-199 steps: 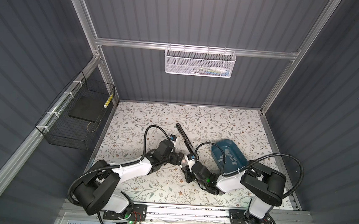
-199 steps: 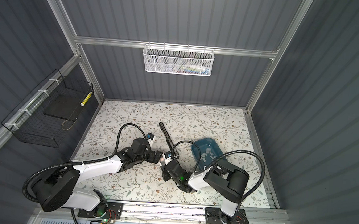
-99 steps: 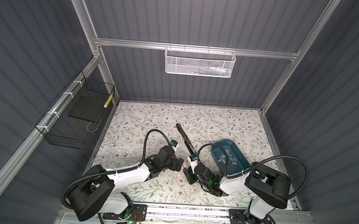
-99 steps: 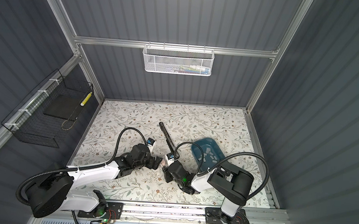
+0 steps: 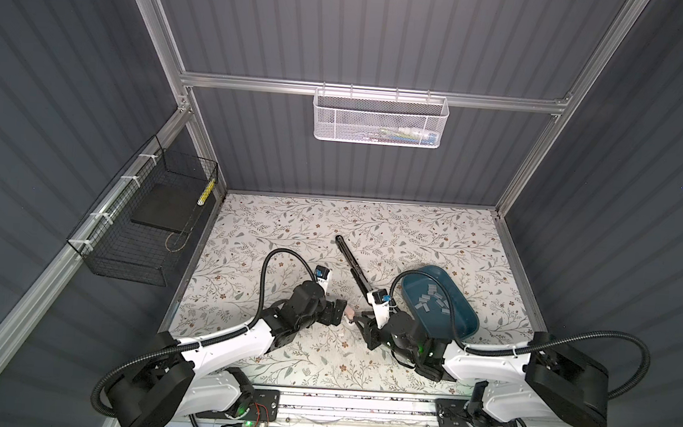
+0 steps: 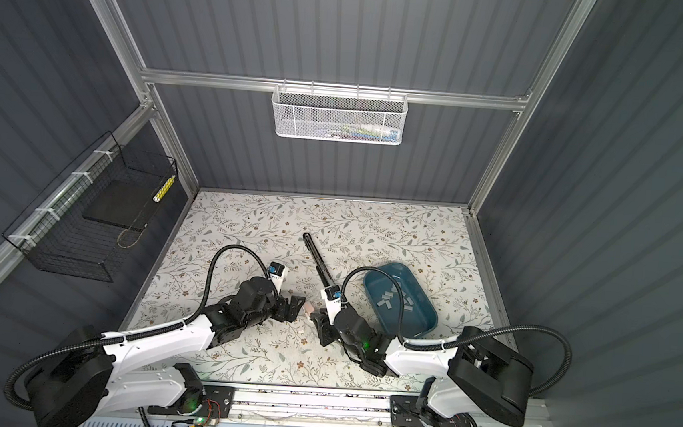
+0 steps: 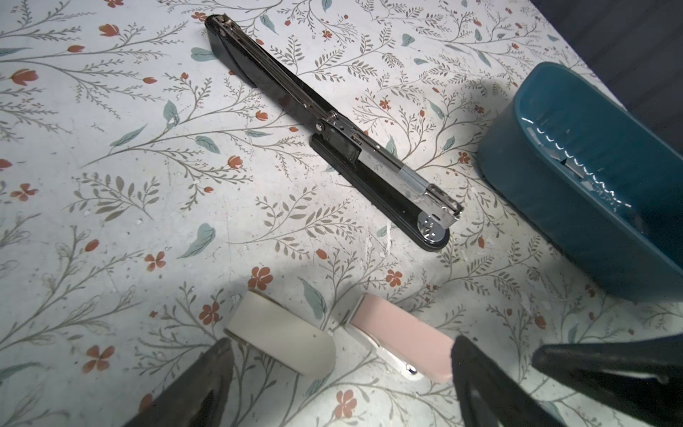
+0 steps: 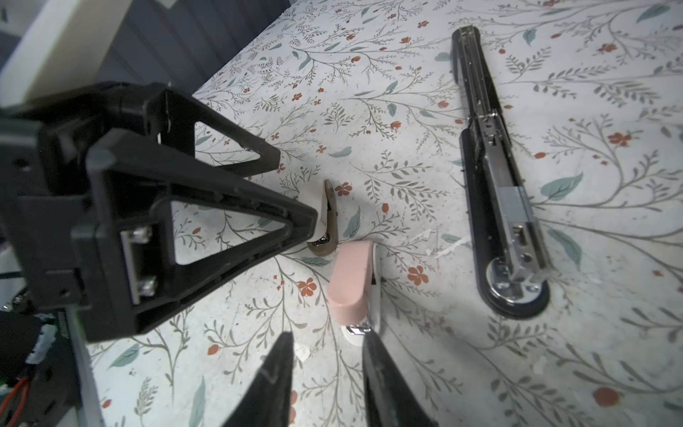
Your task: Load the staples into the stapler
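- Dark grey ribbed walls (image 5: pixel 387 30) with an aluminium frame (image 5: pixel 237 82) stand on three sides.
- A floral tabletop (image 5: pixel 288 227) lies beneath the left gripper (image 5: pixel 342 311).
- A white mesh basket (image 5: pixel 380 117) hangs high beyond it, and a black wire basket (image 5: pixel 143 220) well to its left.

top cams: high, looking down, whole cell | wrist cams: close, low, share black stapler (image 7: pixel 332 127)

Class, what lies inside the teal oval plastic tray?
Several short silver-grey metal staple strips lie loose on its floor. A black cable crosses above, covering part of the floor.

Floral table (image 5: pixel 289 219), open black stapler (image 5: pixel 351 264), teal tray (image 7: pixel 547 207), pink stapler (image 7: pixel 403 332), cream stapler (image 7: pixel 281 336)
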